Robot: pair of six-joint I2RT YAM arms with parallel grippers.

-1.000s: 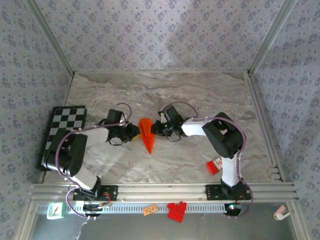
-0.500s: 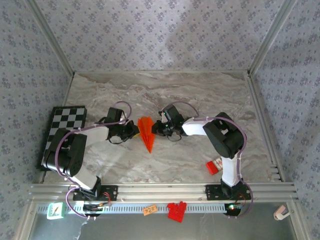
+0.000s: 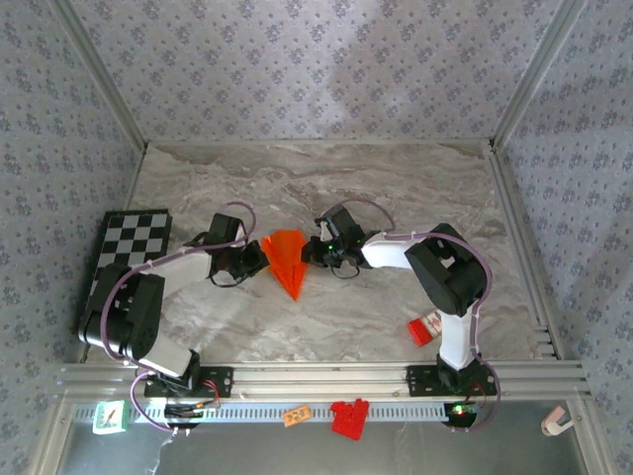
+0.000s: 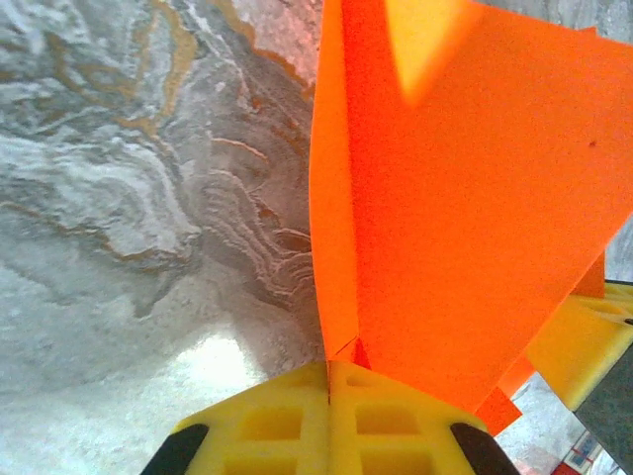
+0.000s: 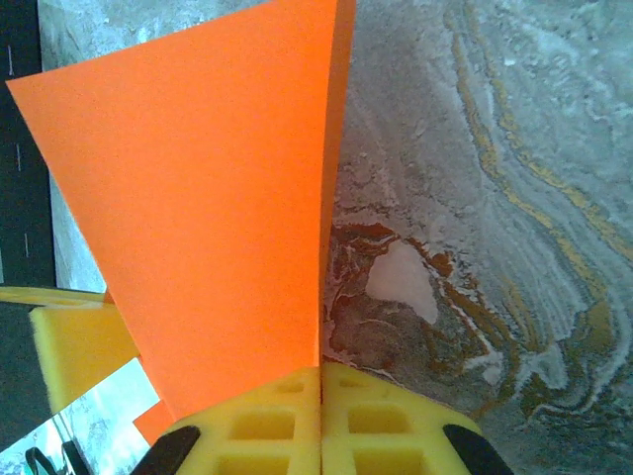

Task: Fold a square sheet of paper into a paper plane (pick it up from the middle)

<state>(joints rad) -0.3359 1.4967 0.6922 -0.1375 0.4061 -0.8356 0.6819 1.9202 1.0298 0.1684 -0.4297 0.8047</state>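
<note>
The square sheet of paper is folded into a pointed orange paper plane (image 3: 287,261). It sits mid-table with its tip toward the near edge and its wings spread. My left gripper (image 3: 260,259) is at its left wing and my right gripper (image 3: 310,253) at its right wing. In the left wrist view the yellow jaws (image 4: 329,368) are shut, with an edge of the orange paper (image 4: 465,198) running into their seam. The right wrist view has the yellow jaws (image 5: 321,372) shut on the paper's folded edge (image 5: 218,198). Each wrist view catches the other gripper's yellow finger behind the paper.
A black-and-white checkerboard (image 3: 129,262) lies at the left edge under the left arm. A small red-and-white box (image 3: 425,328) sits beside the right arm's base. Red plastic blocks (image 3: 348,417) and a small orange tag (image 3: 295,416) lie below the front rail.
Both grippers have closed on the plane's wings. The paper, a slim dart a second ago, now looks wider, its wings pulled apart sideways. The left arm has shifted slightly left.
</note>
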